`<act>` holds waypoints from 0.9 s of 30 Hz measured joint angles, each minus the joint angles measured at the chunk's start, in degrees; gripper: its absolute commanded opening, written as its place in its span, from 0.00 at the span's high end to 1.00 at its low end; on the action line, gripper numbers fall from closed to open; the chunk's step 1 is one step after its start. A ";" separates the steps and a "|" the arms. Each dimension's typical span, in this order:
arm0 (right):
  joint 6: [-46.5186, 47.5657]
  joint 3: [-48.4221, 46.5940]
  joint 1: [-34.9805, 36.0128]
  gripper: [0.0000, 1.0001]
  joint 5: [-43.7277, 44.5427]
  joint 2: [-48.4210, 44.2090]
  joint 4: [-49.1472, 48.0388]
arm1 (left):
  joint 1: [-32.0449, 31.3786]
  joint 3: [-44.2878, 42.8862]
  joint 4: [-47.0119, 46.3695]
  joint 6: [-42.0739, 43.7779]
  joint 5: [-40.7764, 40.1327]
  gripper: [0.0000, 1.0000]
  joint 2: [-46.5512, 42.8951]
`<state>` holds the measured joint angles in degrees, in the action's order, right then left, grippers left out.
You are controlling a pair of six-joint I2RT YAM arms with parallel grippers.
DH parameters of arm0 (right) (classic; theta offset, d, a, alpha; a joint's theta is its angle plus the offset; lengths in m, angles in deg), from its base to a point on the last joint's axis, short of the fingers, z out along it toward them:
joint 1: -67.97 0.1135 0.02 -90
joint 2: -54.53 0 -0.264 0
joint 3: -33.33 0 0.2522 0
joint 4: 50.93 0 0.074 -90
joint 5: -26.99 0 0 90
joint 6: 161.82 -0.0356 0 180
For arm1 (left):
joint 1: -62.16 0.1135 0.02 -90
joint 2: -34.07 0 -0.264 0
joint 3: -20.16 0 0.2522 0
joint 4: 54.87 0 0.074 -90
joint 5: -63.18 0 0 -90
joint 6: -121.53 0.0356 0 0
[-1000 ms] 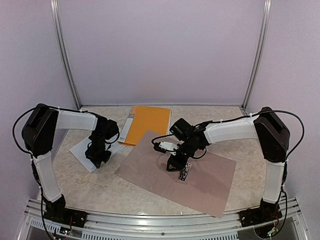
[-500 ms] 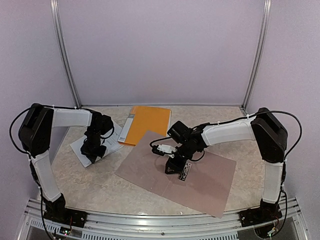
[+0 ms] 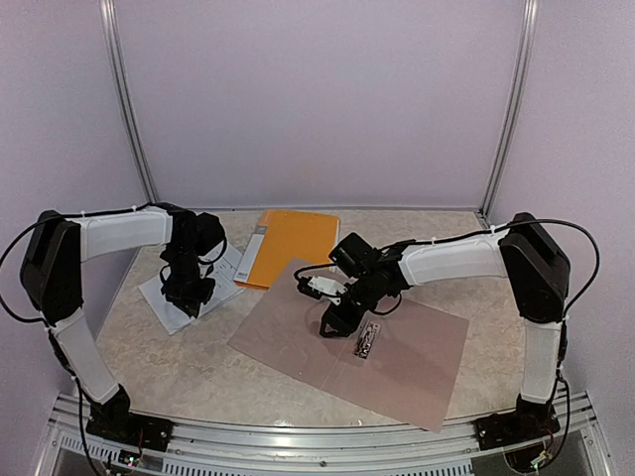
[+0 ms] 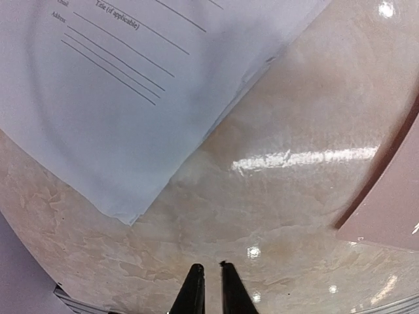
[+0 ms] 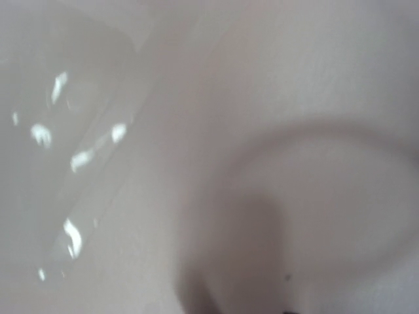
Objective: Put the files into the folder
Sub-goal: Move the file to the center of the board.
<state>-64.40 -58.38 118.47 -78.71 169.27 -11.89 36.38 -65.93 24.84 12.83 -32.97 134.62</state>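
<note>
Left hand (image 4: 209,278), nearly shut and empty, faces the files (image 4: 118,111) just ahead; approaching closed may crumple their corner. Right hand (image 3: 330,324): opening cannot be told.

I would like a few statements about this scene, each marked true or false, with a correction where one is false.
1. The white papers lie inside the orange folder. False: they lie on the table, beside it.
2. The left gripper holds nothing. True.
3. A metal clip lies on the open brown folder. True.
4. The right gripper is over the papers. False: it is over the brown folder.
</note>
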 measured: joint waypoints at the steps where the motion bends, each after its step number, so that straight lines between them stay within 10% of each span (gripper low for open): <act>1: -0.48 -0.11 0.00 0.48 -0.11 0.00 -0.46 | 0.11 -0.20 -0.42 -0.35 0.50 0.74 0.00; 10: -6.08 -0.44 0.02 0.44 -4.04 0.00 -7.98 | 10.86 -0.28 -13.00 -5.07 7.52 0.34 0.00; 27: -11.47 -0.48 2.58 0.45 -7.28 1.25 -12.79 | 27.69 -16.50 -31.69 -9.62 14.99 0.25 17.16</act>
<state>-75.88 -58.86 121.05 -85.99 170.51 -24.68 64.07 -82.43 -6.85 3.21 -17.98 151.78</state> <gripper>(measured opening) 0.551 0.751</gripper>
